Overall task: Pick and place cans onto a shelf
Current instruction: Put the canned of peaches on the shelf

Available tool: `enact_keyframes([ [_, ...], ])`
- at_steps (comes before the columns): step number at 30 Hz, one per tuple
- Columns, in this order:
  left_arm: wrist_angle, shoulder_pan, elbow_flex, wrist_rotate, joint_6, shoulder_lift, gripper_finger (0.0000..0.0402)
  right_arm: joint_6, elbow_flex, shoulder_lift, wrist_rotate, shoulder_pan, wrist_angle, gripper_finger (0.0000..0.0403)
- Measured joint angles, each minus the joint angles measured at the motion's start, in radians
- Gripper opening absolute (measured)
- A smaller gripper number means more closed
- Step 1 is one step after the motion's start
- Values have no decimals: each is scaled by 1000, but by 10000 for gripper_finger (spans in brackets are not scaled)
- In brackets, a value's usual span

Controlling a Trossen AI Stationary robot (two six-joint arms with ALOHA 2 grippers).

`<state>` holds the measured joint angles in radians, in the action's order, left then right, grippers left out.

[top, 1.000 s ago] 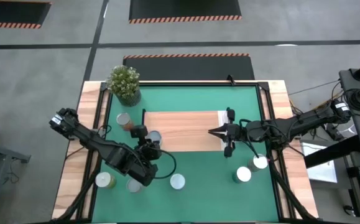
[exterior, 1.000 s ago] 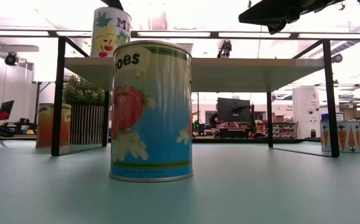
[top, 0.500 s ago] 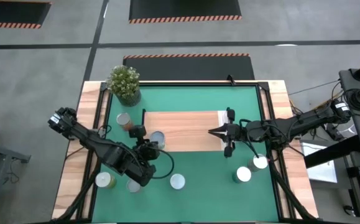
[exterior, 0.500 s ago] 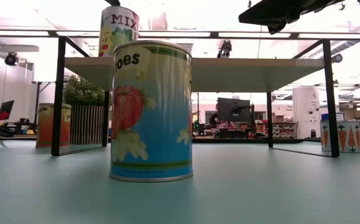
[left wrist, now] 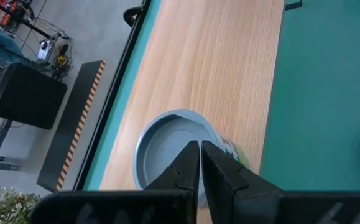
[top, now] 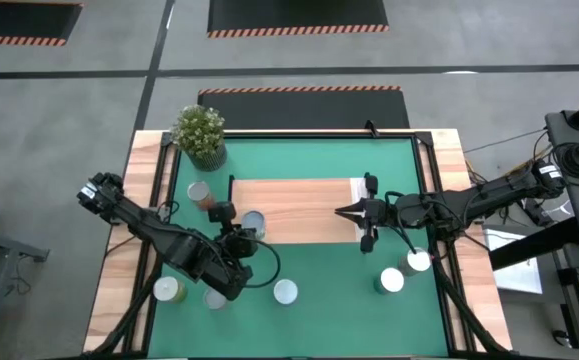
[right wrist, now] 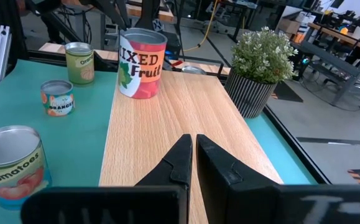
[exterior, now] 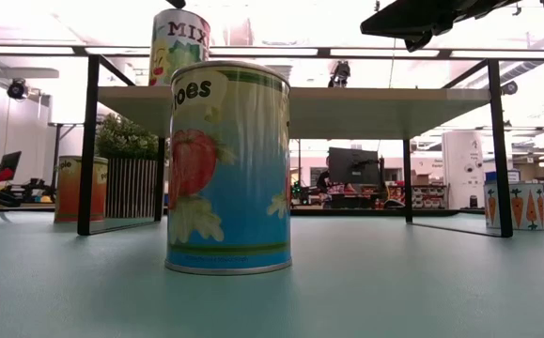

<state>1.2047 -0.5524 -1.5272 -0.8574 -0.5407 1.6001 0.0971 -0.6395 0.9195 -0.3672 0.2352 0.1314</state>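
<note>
A Mixed Fruit can (top: pixel 253 222) stands upright on the left end of the light-wood shelf (top: pixel 304 205); it also shows in the low view (exterior: pixel 179 45) and the right wrist view (right wrist: pixel 141 65). My left gripper (left wrist: pixel 199 148) is shut, its tips just over the can's silvery top (left wrist: pixel 167 140), slanting down from the near left. My right gripper (top: pixel 341 212) is shut and hovers level over the shelf's right end (right wrist: pixel 167 118), holding nothing. My left gripper has its shut fingertips (left wrist: pixel 192 155) over the sunken top of the Mixed Fruit can, near the rim on the gripper's side, slanting down from above. Whether they touch the top, I cannot tell. The can stands upright on the shelf board.
Loose cans stand on the green mat: a Tomatoes can (top: pixel 285 291), two at the near left (top: pixel 170 290) (top: pixel 215 298), two at the near right (top: pixel 391 281) (top: pixel 418 261), and an orange one (top: pixel 200 192) left of the shelf. A potted plant (top: pixel 201 135) stands at the far left.
The Mixed Fruit can, tilted a second ago, has come upright on the shelf and shifted a little toward the table's right. It has stood still for the last half second. Both grippers stay shut.
</note>
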Motion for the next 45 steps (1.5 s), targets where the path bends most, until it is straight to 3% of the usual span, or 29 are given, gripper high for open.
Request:
enact_keyframes([
  [5,-54,-1,0,1,36,0,0,2,0,0,0,0,0,13],
  [9,-204,0,0,53,165,0,0,28,0,0,5,0,-3,13],
  [11,-334,0,0,162,297,0,0,39,3,0,20,4,2,13],
  [15,-595,-1,3,486,623,0,0,60,3,0,35,17,2,13],
  [17,-620,-1,7,574,736,0,0,60,4,0,34,28,2,13],
  [22,-529,8,19,483,769,-10,0,6,5,0,34,82,-1,13],
  [27,-571,6,136,474,768,-91,0,-93,7,0,28,174,-15,13],
  [36,-1047,8,508,362,886,-429,0,-332,-40,-1,25,283,-108,13],
  [42,-1248,8,672,318,947,-599,0,-529,-144,0,28,291,-358,13],
  [45,-1303,7,741,317,949,-658,0,-708,-216,0,46,293,-563,13],
])
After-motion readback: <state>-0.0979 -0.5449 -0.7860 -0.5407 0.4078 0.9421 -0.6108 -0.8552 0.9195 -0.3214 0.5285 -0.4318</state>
